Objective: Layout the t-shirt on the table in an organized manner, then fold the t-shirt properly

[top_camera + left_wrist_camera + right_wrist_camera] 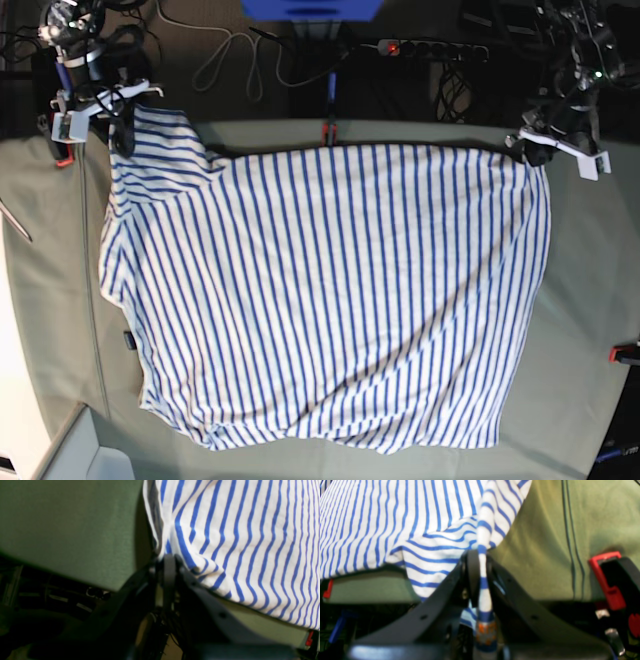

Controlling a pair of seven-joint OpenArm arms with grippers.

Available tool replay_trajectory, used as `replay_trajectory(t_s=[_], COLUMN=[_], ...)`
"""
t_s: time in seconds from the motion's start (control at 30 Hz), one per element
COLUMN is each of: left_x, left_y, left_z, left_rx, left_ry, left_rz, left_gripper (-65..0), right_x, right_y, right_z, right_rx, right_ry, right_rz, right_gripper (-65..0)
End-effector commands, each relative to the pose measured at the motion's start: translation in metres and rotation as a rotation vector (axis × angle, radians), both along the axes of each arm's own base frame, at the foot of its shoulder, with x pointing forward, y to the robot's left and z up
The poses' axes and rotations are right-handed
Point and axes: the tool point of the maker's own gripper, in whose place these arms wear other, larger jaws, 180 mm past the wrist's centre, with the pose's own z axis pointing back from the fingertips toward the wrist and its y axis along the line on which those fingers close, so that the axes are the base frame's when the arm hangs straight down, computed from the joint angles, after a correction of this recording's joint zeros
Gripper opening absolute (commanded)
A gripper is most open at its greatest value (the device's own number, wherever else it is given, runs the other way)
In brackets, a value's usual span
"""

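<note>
Shirt: your shirt [330,300] lies spread on the table [590,260].
Left gripper [170,557]: jaws pinch one shirt corner.
Right gripper [480,555]: jaws pinch the other far corner.

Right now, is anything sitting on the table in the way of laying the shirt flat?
Nothing visible. The t-shirt already lies spread over the table, each far corner pinched in the shut jaws of the left gripper and right gripper.
</note>
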Motion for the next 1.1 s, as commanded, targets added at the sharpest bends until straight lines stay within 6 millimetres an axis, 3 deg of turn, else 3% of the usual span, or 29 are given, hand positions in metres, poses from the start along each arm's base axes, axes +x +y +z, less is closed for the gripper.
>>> replay_trajectory(t_s=[0.0, 1.07], left_x=[0.005, 0.0056], left_y=[0.0063, 0.0064], left_z=[0.0086, 0.0101], left_rx=[0.017, 0.02], left_ry=[-0.033, -0.038], left_rz=[0.005, 0.005], left_gripper=[-64.8, -64.8], right_x=[0.004, 0.0085], right_y=[0.0001, -0.0035], right_z=[0.0106, 0.0156], right_rx=[0.011, 0.0], right_ry=[-0.046, -0.066], right_rz=[0.009, 0.007], right_gripper=[-65.0, -65.0])
